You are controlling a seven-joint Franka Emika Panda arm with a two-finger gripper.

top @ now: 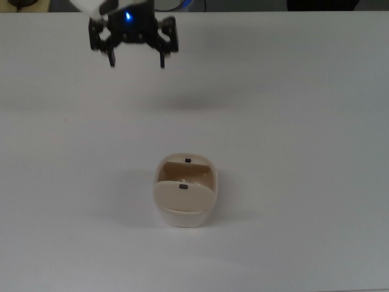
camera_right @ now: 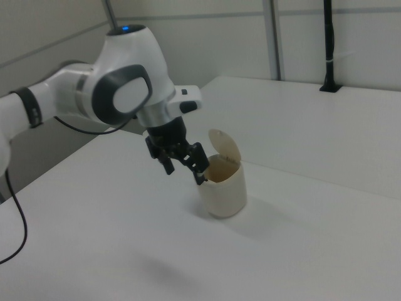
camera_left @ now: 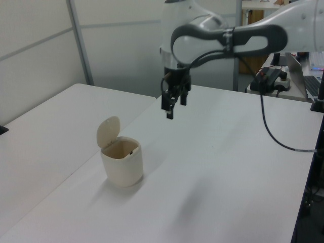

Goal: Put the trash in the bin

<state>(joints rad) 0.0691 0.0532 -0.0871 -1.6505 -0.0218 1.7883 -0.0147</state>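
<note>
The cream bin [top: 184,210] stands on the white table with its flap lid [top: 182,194] swung up; it also shows in the left view [camera_left: 121,164] and the right view [camera_right: 223,191]. The trash is hidden: no white wad shows on the table or in the bin's shaded mouth. My gripper [top: 137,62] hangs open and empty, high above the table and well away from the bin, near the top view's upper edge. In the left view the gripper [camera_left: 170,110] is up and to the right of the bin. In the right view the gripper [camera_right: 186,174] appears just left of the rim.
The white table [camera_left: 212,172] stretches all round the bin, with a seam running along the left view's left part. My arm's black cable [camera_left: 273,136] hangs at the left view's right. A desk with equipment [camera_left: 273,76] stands behind the table.
</note>
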